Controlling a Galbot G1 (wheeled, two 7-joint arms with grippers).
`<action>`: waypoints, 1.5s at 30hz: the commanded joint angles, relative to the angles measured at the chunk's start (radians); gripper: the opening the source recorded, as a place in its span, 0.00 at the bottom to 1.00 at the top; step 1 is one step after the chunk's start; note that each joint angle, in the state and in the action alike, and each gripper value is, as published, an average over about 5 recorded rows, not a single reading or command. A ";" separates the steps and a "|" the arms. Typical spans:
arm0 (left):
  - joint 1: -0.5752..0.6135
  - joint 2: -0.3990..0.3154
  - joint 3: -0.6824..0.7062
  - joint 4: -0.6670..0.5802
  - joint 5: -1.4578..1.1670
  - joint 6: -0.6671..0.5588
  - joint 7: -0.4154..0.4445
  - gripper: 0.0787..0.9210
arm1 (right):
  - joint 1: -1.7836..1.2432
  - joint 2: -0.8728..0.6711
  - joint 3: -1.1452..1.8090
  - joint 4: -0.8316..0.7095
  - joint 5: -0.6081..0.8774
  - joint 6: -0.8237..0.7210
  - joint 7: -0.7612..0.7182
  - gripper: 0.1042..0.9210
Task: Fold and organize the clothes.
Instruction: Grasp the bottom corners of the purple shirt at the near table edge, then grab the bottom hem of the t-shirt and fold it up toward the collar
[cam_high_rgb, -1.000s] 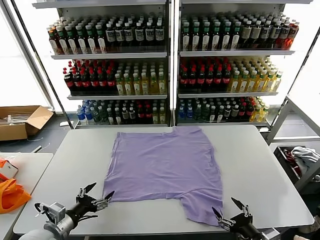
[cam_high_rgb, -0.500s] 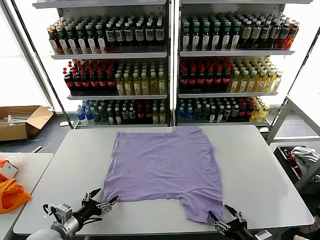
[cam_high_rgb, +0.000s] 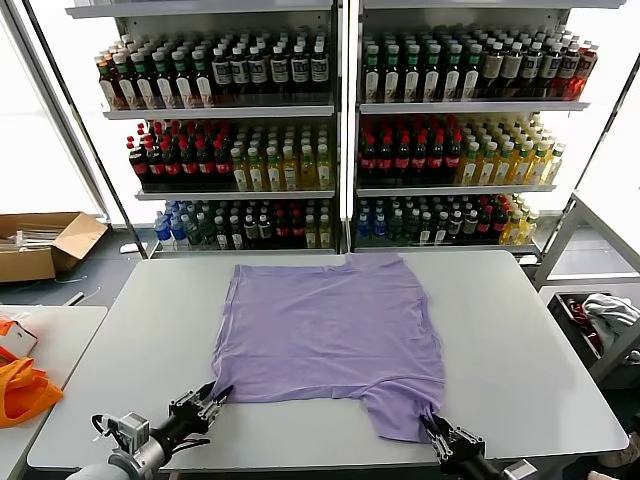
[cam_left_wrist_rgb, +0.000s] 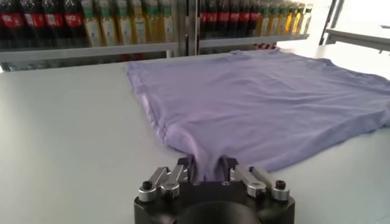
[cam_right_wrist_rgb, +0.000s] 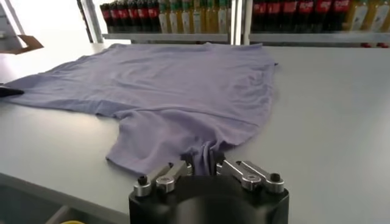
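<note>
The left gripper (cam_high_rgb: 212, 398) is closing on a near corner and the right gripper is clamped on the other near corner of the plain lavender cotton T-shirt (cam_high_rgb: 325, 325), which lies flat on the pale grey surface (cam_high_rgb: 520, 340), stretching away from both toward the bottle shelves.

Shop-like setting, tall shelves (cam_high_rgb: 340, 120) packed with bottled drinks (cam_high_rgb: 210, 70), grey table (cam_high_rgb: 520, 340) in front

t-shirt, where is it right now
The T-shirt lies flat mid-table in the head view, before the drink shelves; the left hand is closing on its near edge and the right hand pinches it.
</note>
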 joint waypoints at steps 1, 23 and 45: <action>0.008 -0.005 0.007 -0.006 0.014 -0.006 -0.003 0.17 | 0.008 0.005 -0.007 0.002 -0.004 0.020 -0.011 0.01; 0.235 -0.097 -0.161 -0.331 0.004 0.003 -0.052 0.01 | -0.296 -0.057 0.113 0.171 0.173 0.171 -0.171 0.00; 0.133 0.025 -0.186 -0.262 -0.140 0.090 -0.066 0.01 | -0.009 -0.065 0.098 0.010 0.428 0.172 -0.122 0.00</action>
